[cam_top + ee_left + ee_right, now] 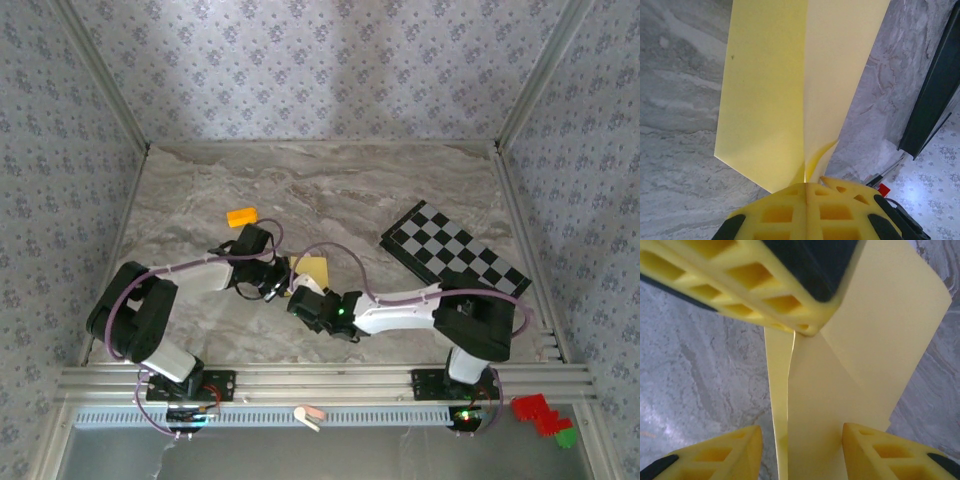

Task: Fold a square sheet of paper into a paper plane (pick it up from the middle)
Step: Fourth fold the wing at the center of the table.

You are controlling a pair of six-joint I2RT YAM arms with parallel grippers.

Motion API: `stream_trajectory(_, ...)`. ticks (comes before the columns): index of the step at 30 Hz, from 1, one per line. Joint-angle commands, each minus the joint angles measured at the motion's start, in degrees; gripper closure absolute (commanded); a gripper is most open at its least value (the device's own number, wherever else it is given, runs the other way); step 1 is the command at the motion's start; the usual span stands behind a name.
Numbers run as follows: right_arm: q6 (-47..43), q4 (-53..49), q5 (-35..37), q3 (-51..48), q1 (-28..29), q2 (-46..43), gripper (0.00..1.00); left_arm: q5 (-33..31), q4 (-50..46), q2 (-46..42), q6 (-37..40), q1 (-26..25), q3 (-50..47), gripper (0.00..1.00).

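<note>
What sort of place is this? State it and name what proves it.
Probably a robot test booth, not a home: a marble-look tabletop boxed in by wallpapered panels on aluminium framing, with a black-and-white checkered board lying on it, likely for camera calibration.

We count one sheet of paper [313, 269], one orange block [241, 215] and one checkered board [455, 252]. The red pieces [535, 410] look like two, perhaps.
</note>
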Motion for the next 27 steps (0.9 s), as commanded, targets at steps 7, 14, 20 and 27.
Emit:
stream_trajectory(7, 2.09, -3.66, 6.61, 3.76, 0.84, 3.22, 0.57, 1.25, -3.05, -2.07, 1.58, 0.31, 2.0, 1.0)
stream_trajectory(14, 2.48, -4.53, 7.3, 4.08, 0.86, 4.17, 0.65, 1.72, -3.08, -1.68, 1.93, 0.29, 2.2, 1.0)
stream_trajectory(20, 2.74, -4.79, 7.76, 4.28, 0.88, 4.87, 0.69, 2.03, -3.17, -1.07, 2.3, 0.28, 2.42, 1.0)
stream_trajectory(27, 2.96, -4.82, 7.96, 4.26, 0.76, 5.56, 0.78, 2.29, -2.65, -0.27, 2.3, 0.21, 2.38, 1.0)
